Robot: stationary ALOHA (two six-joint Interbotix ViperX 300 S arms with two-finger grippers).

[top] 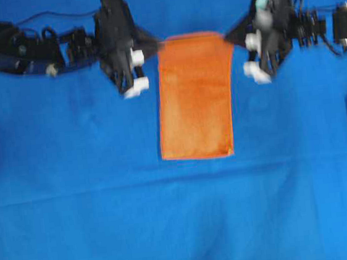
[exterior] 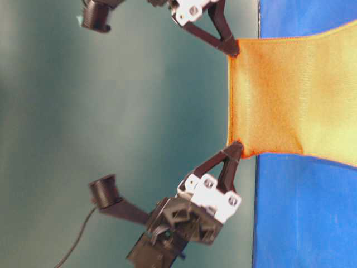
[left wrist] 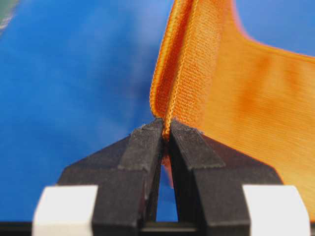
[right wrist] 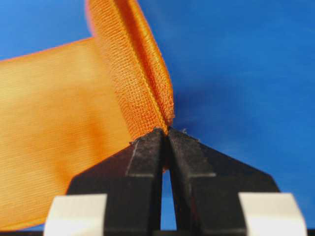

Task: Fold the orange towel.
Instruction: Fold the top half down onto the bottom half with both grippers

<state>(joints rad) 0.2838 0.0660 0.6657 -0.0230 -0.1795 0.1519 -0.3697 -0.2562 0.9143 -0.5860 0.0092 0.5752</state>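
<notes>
Orange terry towel [top: 195, 96] runs lengthwise away from our arms; our left gripper [top: 156, 44] and right gripper [top: 229, 38] pinch its top corners, blue cloth [top: 183, 222] lying bare all around.

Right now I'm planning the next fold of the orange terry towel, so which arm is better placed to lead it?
Neither: left gripper and right gripper each pinch a top corner of the orange terry towel, jaws shut, so they should move together.
</notes>
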